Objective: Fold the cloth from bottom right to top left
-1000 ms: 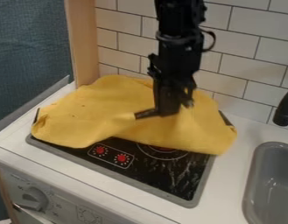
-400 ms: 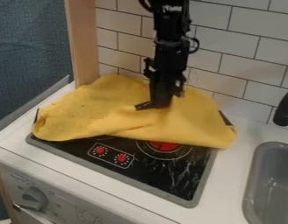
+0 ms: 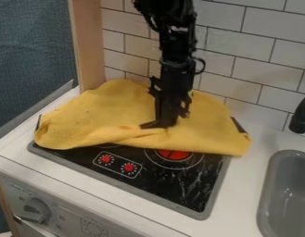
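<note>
- Black stovetop (image 3: 173, 185), yellow fabric cloth (image 3: 105, 115) across it.
- Black gripper (image 3: 158, 124) over its front part; open or closed, can't tell.
- Wants a low, slow diagonal pull, upper left.

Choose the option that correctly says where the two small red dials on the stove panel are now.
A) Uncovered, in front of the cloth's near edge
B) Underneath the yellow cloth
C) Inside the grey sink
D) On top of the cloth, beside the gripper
A, since both red dials show on the bare black stove top, just in front of the near edge of the yellow cloth.
</note>
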You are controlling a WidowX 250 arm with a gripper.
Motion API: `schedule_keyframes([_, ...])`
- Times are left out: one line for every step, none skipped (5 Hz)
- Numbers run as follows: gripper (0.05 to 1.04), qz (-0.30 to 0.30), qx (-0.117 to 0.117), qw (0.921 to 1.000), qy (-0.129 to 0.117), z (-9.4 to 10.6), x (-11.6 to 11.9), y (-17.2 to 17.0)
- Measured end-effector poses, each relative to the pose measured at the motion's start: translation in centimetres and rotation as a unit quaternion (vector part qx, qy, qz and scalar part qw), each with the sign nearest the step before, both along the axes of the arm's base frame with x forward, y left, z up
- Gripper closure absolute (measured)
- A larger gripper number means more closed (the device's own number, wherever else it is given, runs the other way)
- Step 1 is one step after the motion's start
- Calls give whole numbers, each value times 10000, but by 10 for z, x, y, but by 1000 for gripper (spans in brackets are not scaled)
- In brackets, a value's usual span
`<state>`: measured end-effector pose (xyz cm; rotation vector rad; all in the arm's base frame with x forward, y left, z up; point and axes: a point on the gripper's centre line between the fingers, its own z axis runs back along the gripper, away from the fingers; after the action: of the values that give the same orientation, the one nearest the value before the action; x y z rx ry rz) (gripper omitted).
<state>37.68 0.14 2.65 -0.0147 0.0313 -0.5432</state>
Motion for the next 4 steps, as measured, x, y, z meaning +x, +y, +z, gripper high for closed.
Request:
schedule_keyframes([835,-46,67,9999,-130,1,-6,2])
schedule_keyframes([565,19,75,9998,-168,3,-7,3])
schedule_keyframes([260,45,95,9998,-138,2,-9,3])
schedule_keyframes([67,84,83,9998,-161,4,-9,3])
